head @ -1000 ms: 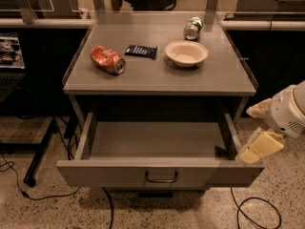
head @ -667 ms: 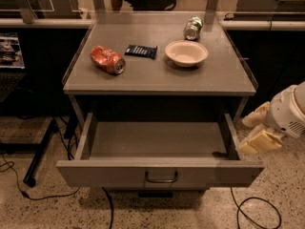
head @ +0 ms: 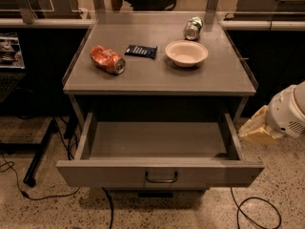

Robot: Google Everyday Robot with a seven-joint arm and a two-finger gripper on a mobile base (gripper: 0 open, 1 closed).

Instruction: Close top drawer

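Floor: pale speckled terrazzo, unevenly lit, brightest at lower right. Black cables trail loose across it. A black stand rests on the floor at left, its leg slanting. A grey cabinet stands centre, against a pale rail running the width behind. Below the rail, deep shadow. Light is warm and dim. Gripper hangs at right, beside the cabinet, above the floor.
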